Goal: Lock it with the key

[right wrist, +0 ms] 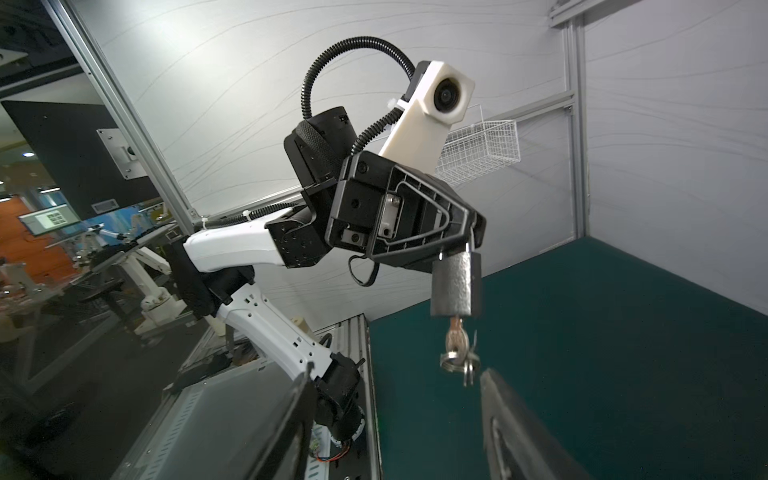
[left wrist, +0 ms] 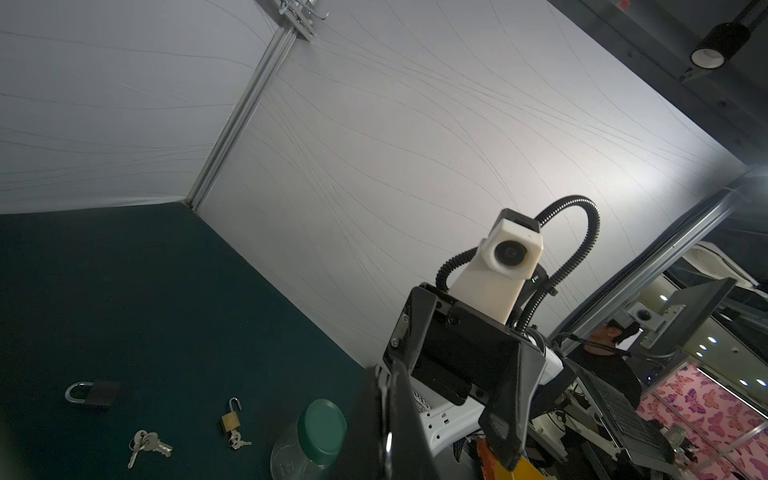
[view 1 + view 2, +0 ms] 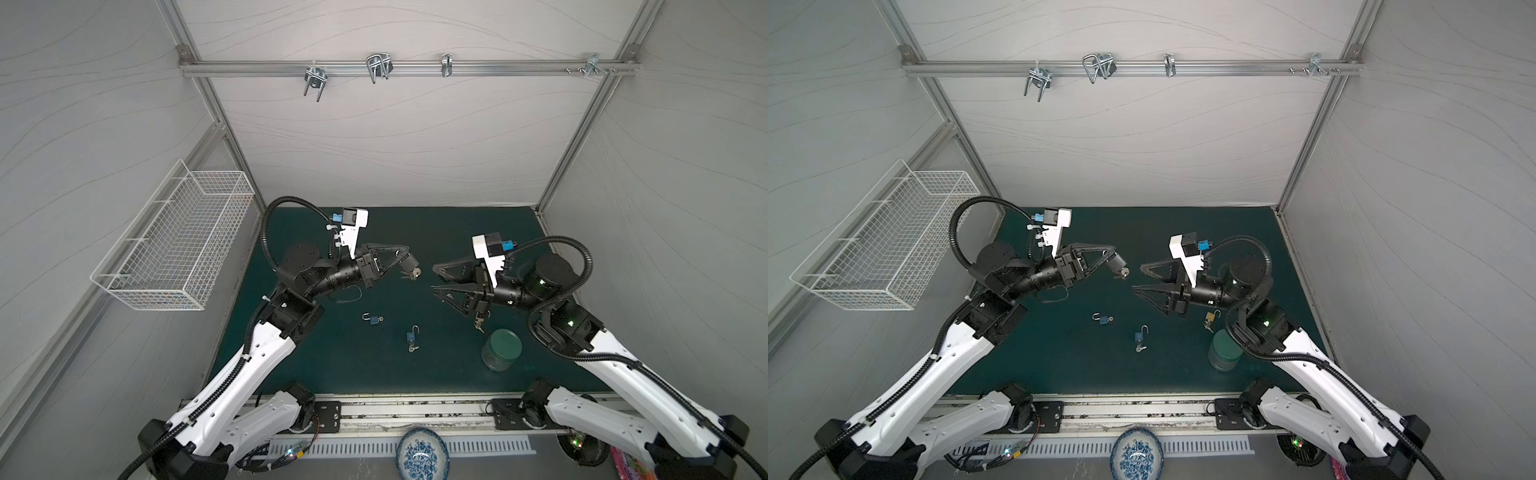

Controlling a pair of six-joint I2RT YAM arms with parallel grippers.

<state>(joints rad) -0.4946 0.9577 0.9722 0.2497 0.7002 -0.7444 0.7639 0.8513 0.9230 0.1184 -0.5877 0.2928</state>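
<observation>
My left gripper (image 3: 405,254) is shut on the shackle of a silver padlock (image 3: 410,262), held above the green mat in both top views. The right wrist view shows the padlock (image 1: 456,286) hanging below the left gripper (image 1: 469,237). A key (image 1: 455,336) sits in its underside, with a ring of spare keys (image 1: 459,363) dangling from it. My right gripper (image 3: 433,276) is open and faces the key (image 3: 415,273) from the right, a short gap away. Nothing lies between its fingers (image 1: 511,415). In the left wrist view the padlock is hidden behind my shut left fingers (image 2: 386,415).
Two blue padlocks (image 3: 372,319) (image 3: 412,334) lie open on the mat (image 3: 374,374). A brass padlock (image 3: 1210,318) with keys lies under the right arm, beside a green-lidded jar (image 3: 501,349). A dark padlock (image 2: 97,392) and loose keys (image 2: 145,444) lie further off. A wire basket (image 3: 178,257) hangs on the left wall.
</observation>
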